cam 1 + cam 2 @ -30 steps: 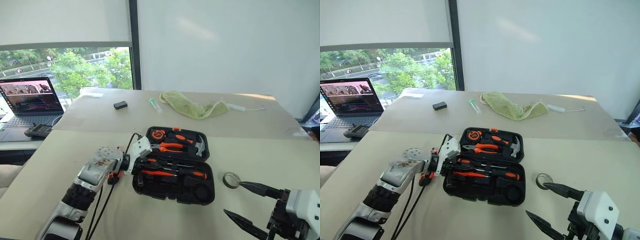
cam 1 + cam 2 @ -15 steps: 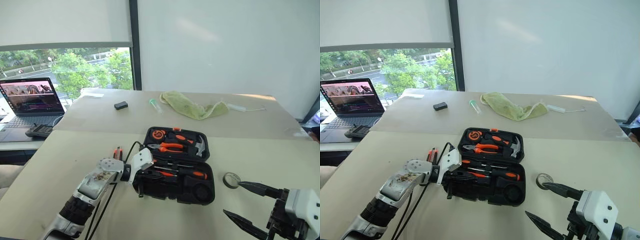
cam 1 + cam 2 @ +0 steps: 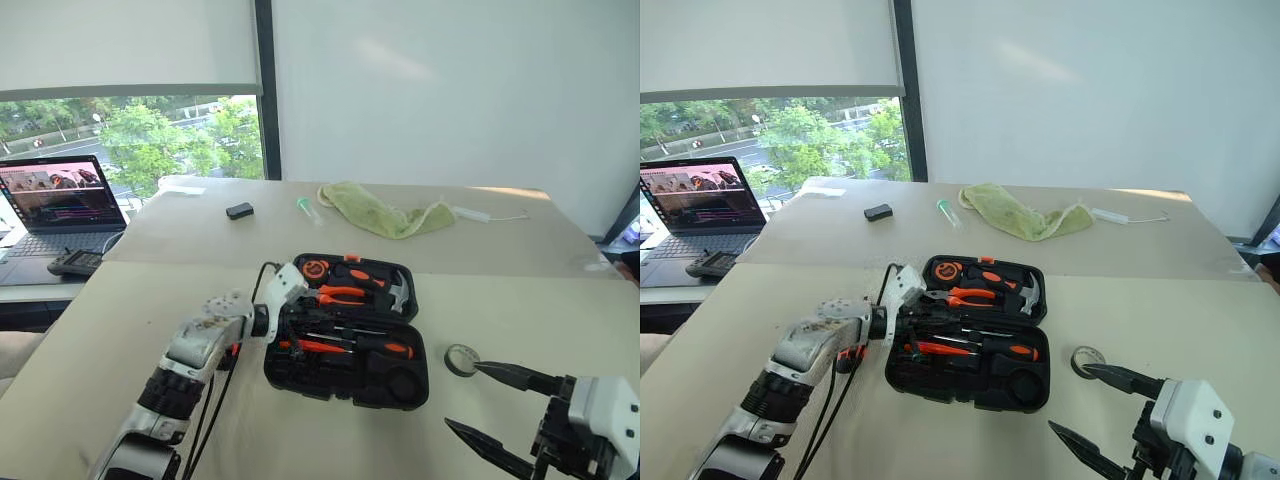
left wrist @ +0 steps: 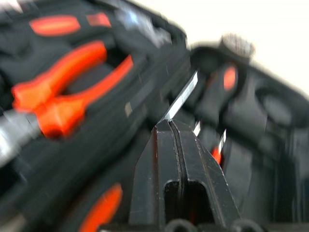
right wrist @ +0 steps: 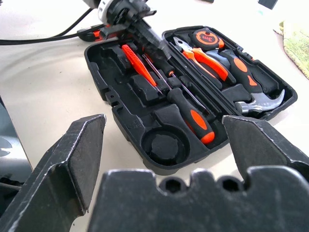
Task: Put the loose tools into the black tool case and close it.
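Note:
The black tool case point(image 3: 330, 388) lies open mid-table. Its near half holds a black-orange screwdriver point(image 5: 190, 113), a second thin shaft and the slim orange tester point(image 5: 136, 62). My left gripper point(image 4: 170, 126) is shut, with nothing seen between its fingers. It hovers over the case's left side near the hinge, and a metal shaft shows just past its tips. The tape roll point(image 3: 461, 360) lies on the table right of the case. My right gripper point(image 3: 464, 396) stands open near it, empty. An orange-black utility knife point(image 3: 847, 357) lies left of the case, mostly under my left arm.
Orange pliers point(image 3: 343, 294), a hammer point(image 3: 398, 291) and a tape measure point(image 3: 316, 268) fill the lid. Farther back lie a green cloth point(image 3: 385, 213), a small black box point(image 3: 240, 210) and a clear tube point(image 3: 307, 207). A laptop point(image 3: 60, 195) stands far left.
My left gripper, still shut, dipped to the case's near-left corner, then swung farther away over the left side by the hinge. The right gripper held still.

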Robot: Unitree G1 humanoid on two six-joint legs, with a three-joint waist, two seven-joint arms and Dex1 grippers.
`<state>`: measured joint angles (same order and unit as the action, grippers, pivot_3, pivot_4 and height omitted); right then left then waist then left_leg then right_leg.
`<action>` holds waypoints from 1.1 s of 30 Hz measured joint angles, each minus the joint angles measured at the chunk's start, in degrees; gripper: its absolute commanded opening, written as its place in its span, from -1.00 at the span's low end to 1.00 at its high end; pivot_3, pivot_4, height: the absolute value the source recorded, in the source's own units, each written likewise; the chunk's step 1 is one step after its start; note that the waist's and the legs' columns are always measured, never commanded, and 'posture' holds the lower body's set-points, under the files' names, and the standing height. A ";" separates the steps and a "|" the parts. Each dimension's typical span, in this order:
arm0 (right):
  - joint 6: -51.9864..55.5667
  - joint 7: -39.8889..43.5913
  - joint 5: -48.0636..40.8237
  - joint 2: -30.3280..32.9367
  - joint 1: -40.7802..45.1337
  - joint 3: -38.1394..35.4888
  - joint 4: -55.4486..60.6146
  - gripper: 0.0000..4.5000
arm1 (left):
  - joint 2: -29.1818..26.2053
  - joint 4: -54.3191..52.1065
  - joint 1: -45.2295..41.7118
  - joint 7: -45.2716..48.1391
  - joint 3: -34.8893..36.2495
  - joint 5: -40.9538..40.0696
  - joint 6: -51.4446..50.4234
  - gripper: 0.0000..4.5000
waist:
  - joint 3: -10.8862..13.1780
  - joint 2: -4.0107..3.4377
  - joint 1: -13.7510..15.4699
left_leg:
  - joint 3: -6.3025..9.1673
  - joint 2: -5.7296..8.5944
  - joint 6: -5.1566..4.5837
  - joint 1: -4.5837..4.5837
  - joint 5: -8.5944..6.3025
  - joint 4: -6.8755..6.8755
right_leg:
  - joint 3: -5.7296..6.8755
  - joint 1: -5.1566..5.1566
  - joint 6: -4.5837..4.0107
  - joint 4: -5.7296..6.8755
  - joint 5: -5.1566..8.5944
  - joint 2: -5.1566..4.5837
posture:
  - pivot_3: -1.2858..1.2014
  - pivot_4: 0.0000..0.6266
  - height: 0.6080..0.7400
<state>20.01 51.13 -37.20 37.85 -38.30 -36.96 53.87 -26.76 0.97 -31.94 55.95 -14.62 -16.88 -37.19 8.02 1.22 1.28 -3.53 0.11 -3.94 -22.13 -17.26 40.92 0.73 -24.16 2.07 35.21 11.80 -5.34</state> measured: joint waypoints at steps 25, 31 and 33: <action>0.00 -0.09 -0.02 0.28 -0.52 0.27 0.01 1.00 | 0.14 -0.35 5.20 8.47 3.14 -8.40 0.93 -0.99 | -0.10 -0.07 0.17 | 0.03 -0.06 -0.02 -0.04 -0.01 0.03 | 0.02 -0.05 0.00 0.04 0.00 -0.06 | 0.03 -0.52 1.00; 0.00 -0.14 0.01 0.82 0.02 0.50 -0.01 1.00 | -0.23 -0.25 1.53 5.48 6.68 -11.95 -5.65 -0.99 | -0.10 -0.07 0.12 | 0.00 0.00 -0.03 0.01 -0.01 0.01 | -0.01 0.03 0.00 -0.01 0.00 -0.03 | 0.03 -0.52 1.00; 0.00 -0.19 0.03 0.89 0.41 0.66 -0.03 1.00 | -0.16 0.01 1.54 4.13 5.04 -10.34 -5.67 -0.99 | -0.09 -0.06 0.14 | 0.00 0.00 -0.03 -0.02 -0.01 0.01 | 0.01 0.02 0.00 -0.02 0.00 -0.02 | 0.03 -0.52 1.00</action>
<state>20.01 50.94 -37.17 38.74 -37.89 -36.30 53.85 -26.93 0.98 -30.40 60.08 -9.57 -27.22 -42.87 7.92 1.16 1.42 -3.53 0.12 -3.97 -22.15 -17.28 40.93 0.74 -24.14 2.07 35.19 11.80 -5.36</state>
